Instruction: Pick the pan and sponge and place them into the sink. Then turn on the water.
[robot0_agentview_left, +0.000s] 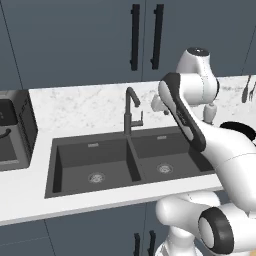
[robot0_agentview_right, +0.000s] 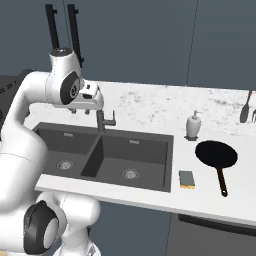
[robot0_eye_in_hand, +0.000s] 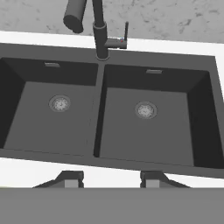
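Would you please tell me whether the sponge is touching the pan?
Apart. The right base view shows the sponge lying on the counter left of the pan, with a strip of bare white counter between them.

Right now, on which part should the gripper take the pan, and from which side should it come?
Probably the long thin handle of the pan, from above: it lies flat on the counter, pointing toward the front edge, clear of the sponge.
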